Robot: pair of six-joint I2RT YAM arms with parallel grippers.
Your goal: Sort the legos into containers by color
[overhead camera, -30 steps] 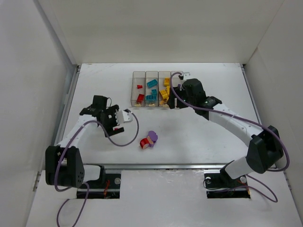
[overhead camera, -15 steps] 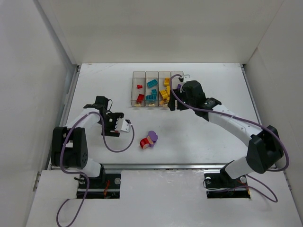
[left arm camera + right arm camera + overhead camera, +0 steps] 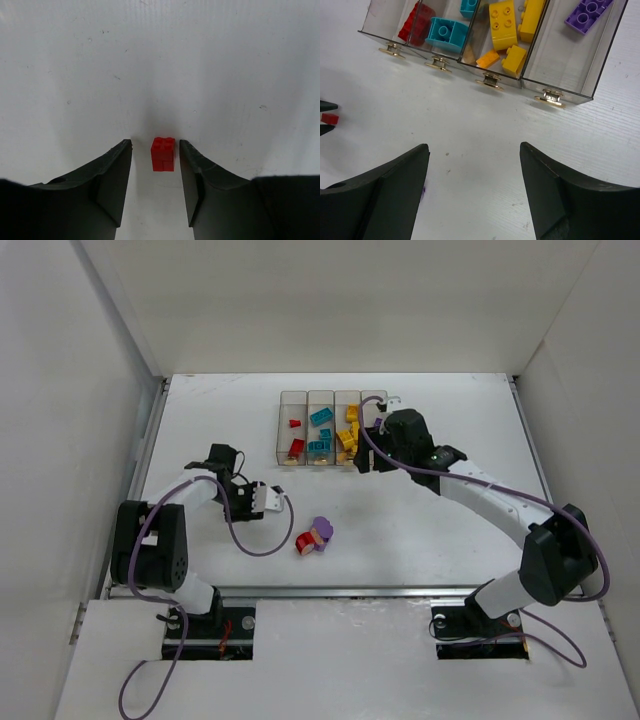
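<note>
Jaws of the left tool [image 3: 155, 146] stand narrow astride a lone red lego [image 3: 163, 154] on the tabletop [image 3: 210, 60], seemingly not yet touching, while the right tool [image 3: 475, 150] gapes empty near the containers [image 3: 555, 82]; an off-centre pinch could flick it away.

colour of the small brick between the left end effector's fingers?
Red. The brick shows best in the left wrist view.

The containers [image 3: 560, 60] run off the right wrist view's top edge, cutting the purple brick [image 3: 587, 12] short.
</note>
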